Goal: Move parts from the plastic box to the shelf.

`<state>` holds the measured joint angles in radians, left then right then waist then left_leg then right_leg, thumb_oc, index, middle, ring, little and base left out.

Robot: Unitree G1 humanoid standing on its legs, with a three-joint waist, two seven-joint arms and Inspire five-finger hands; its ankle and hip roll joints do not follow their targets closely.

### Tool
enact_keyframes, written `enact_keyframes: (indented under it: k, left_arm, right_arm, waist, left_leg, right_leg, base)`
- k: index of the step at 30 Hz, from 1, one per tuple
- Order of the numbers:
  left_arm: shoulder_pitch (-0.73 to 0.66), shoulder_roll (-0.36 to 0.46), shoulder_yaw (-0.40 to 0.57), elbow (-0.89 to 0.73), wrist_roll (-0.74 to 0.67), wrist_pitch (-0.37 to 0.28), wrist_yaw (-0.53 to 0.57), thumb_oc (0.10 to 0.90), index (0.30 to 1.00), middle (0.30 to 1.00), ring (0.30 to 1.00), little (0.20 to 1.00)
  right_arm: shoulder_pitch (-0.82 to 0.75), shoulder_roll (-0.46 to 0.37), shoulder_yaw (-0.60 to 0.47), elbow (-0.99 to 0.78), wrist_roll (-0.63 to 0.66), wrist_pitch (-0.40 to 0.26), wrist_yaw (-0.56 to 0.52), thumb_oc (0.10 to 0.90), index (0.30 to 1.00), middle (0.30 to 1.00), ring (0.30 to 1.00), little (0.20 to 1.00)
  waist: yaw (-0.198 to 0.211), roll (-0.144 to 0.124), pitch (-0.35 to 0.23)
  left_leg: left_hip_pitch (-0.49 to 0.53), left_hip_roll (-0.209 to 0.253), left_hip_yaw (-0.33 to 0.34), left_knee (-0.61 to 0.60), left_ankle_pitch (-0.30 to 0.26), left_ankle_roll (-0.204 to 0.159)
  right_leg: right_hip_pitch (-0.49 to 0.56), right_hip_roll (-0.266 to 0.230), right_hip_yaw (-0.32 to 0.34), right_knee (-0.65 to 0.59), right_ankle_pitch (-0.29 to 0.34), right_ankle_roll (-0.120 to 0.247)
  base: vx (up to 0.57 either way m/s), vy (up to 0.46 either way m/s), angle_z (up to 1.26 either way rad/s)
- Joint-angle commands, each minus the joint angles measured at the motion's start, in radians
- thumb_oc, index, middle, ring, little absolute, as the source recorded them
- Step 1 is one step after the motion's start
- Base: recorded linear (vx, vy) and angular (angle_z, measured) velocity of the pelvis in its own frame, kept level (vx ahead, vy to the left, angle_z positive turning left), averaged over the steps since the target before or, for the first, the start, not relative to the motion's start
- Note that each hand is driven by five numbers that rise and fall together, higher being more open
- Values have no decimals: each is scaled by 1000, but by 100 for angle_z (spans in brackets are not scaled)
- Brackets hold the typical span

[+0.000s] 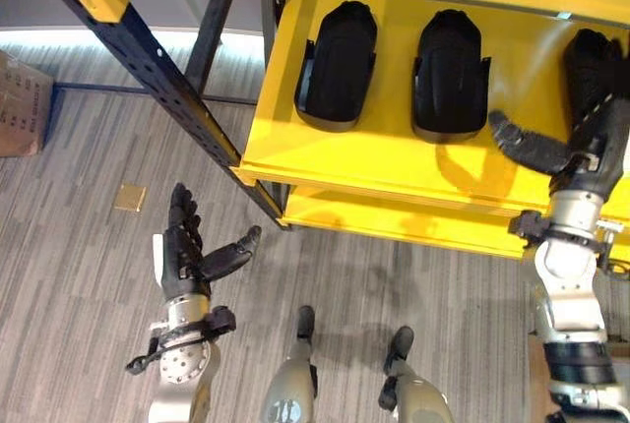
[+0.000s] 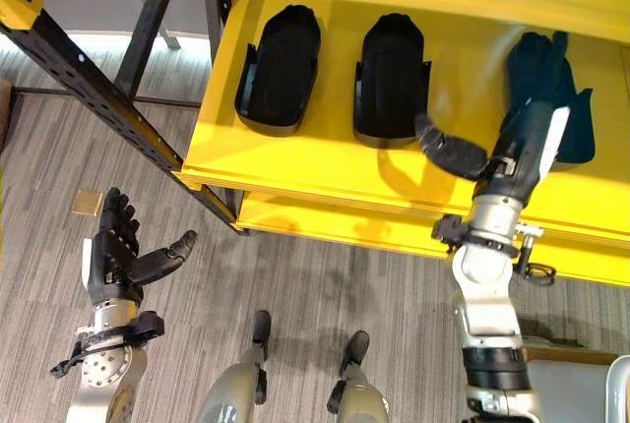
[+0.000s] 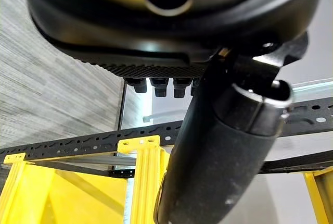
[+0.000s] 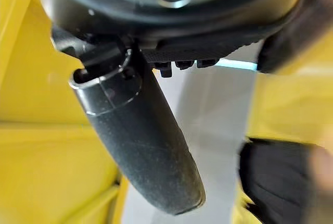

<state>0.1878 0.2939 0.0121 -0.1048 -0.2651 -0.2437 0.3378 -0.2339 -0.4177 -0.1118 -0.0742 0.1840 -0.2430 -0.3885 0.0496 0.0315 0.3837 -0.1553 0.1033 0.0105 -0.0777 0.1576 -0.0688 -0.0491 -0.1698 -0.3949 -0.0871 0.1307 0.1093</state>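
Silver-grey arms, dark left hand, dark right hand.

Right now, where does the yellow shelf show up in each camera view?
Left eye view: yellow shelf fills the upper right.
Right eye view: upper middle and right.
Left wrist view: along the lower edge.
Right wrist view: both sides, behind the thumb.
Shared landmark: the black perforated frame, seen in both eye views and the left wrist view.

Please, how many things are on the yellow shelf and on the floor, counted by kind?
Black parts on the yellow shelf: 3, at and, the last beside the right hand
Small tan squares on the floor: 1
Cardboard boxes on the floor: 1
Total: 5
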Motion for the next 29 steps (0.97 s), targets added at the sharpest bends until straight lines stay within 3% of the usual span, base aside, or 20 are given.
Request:
enact_keyframes:
  k: [1, 5, 8, 10, 18, 29]
  left_arm:
    - [3, 51, 24, -111, 6, -71, -29, 900, 1000, 1000, 1000, 1000]
    - [0, 41, -7, -74, -32, -64, -66, 900, 1000, 1000, 1000, 1000]
    - [0, 38, -16, -55, -50, -63, -82, 900, 1000, 1000, 1000, 1000]
    - [-1, 0, -32, -12, -162, -59, -127, 900, 1000, 1000, 1000, 1000]
    - [-25, -17, -52, 54, -196, -55, -160, 900, 1000, 1000, 1000, 1000]
    - [-31, -24, -54, 77, -205, -36, -164, 900, 1000, 1000, 1000, 1000]
  right_arm:
    - [21, 39, 7, -112, 151, -132, 102, 900, 1000, 1000, 1000, 1000]
    - [157, 130, 60, -108, 281, -133, 204, 900, 1000, 1000, 1000, 1000]
    - [218, 132, 89, -111, 260, -116, 222, 900, 1000, 1000, 1000, 1000]
    - [314, 175, 107, -82, 295, -93, 264, 900, 1000, 1000, 1000, 1000]
    - [368, 194, 116, -7, 267, -69, 261, 900, 1000, 1000, 1000, 1000]
    - [373, 194, 146, 27, 255, -45, 258, 900, 1000, 1000, 1000, 1000]
  waist:
    - [-32, -69, -122]
    - [-61, -73, -152]
    - [-74, -76, -167]
    - [-100, -77, -194]
    - [-119, -86, -238]
    - [-121, -88, -264]
  left_leg:
    - [77, 67, 41, -10, -72, -28]
    - [99, 71, 64, -10, -81, -25]
    - [113, 72, 83, -10, -88, -21]
    - [138, 77, 118, -10, -100, -17]
    - [177, 73, 148, -10, -122, -9]
    - [201, 72, 151, -10, -129, -7]
  right_leg:
    - [79, -59, 32, 5, -33, 54]
    - [82, -60, 54, 0, -23, 60]
    - [77, -60, 77, 0, -20, 63]
    - [67, -62, 115, 0, -11, 71]
    - [69, -65, 160, 0, -3, 78]
    - [91, -70, 172, 0, -6, 75]
  base:
    - [-5, 34, -8]
    - [-6, 42, -9]
    - [-15, 62, -23]
    - [-23, 97, -35]
    - [-1, 51, -31]
    - [3, 6, -2]
